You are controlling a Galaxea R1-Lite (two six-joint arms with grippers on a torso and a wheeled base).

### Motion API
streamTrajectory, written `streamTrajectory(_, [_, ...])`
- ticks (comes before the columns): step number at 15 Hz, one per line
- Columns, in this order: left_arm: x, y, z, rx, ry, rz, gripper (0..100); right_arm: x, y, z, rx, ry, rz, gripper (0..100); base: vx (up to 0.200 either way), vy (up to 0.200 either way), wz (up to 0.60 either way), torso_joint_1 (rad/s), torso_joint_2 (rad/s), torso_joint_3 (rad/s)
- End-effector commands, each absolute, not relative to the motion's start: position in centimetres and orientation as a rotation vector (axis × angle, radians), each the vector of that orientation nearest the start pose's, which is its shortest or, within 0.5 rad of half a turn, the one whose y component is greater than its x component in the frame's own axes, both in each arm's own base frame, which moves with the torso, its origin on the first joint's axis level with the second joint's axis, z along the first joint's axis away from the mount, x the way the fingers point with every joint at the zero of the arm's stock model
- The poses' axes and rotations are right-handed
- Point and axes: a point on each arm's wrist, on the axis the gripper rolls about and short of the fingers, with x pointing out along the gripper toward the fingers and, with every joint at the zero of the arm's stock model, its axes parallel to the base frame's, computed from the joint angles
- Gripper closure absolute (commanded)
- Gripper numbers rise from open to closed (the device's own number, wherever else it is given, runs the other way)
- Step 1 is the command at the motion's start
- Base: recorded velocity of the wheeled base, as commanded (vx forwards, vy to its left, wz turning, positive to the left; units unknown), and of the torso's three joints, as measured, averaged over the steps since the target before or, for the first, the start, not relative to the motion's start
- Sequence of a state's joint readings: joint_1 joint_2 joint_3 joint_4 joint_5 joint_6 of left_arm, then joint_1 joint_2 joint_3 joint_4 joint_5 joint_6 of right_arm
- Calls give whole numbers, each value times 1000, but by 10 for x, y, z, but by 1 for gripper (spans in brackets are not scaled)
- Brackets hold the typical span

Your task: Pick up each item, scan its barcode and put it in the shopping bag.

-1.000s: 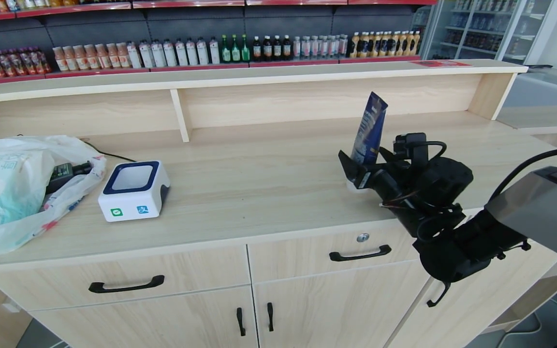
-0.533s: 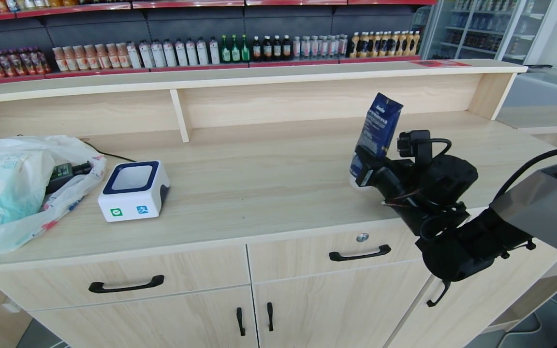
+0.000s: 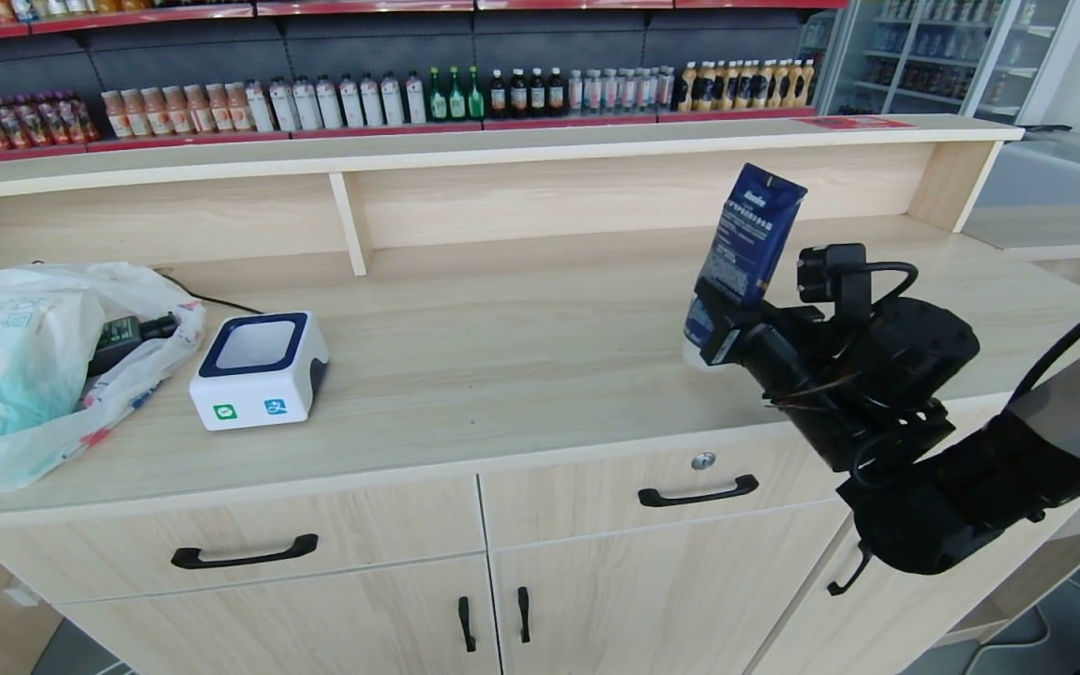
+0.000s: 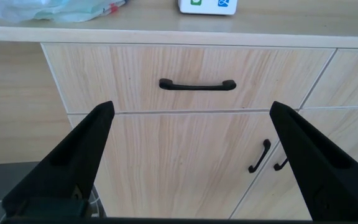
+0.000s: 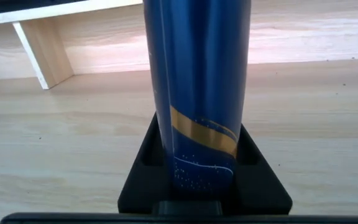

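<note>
A dark blue tube with a white cap at its low end stands upright over the right part of the counter, and my right gripper is shut on its lower part. In the right wrist view the blue tube with a gold stripe sits between the black fingers. A white scanner with a dark blue rim rests left of centre on the counter. The white plastic shopping bag lies at the far left with a teal pack inside. My left gripper is open below the counter, facing a drawer.
A black cable runs from the bag area behind the scanner. A raised wooden shelf lines the counter's back, with bottle racks behind. Drawers with black handles face me under the counter edge. Bare counter lies between scanner and tube.
My right gripper closed on the tube and lifted it, moving slightly right; the tube turned so its broad face shows. The bag and scanner stayed put.
</note>
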State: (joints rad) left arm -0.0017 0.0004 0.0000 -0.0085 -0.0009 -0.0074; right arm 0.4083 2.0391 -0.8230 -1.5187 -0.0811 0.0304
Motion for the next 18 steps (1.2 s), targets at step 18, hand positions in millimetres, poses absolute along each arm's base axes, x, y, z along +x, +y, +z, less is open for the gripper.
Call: streamTrajectory(18, [-23, 0, 76, -8, -5, -2, 0, 177, 163, 232, 492, -317, 996, 100, 0, 0, 0, 0, 0, 0])
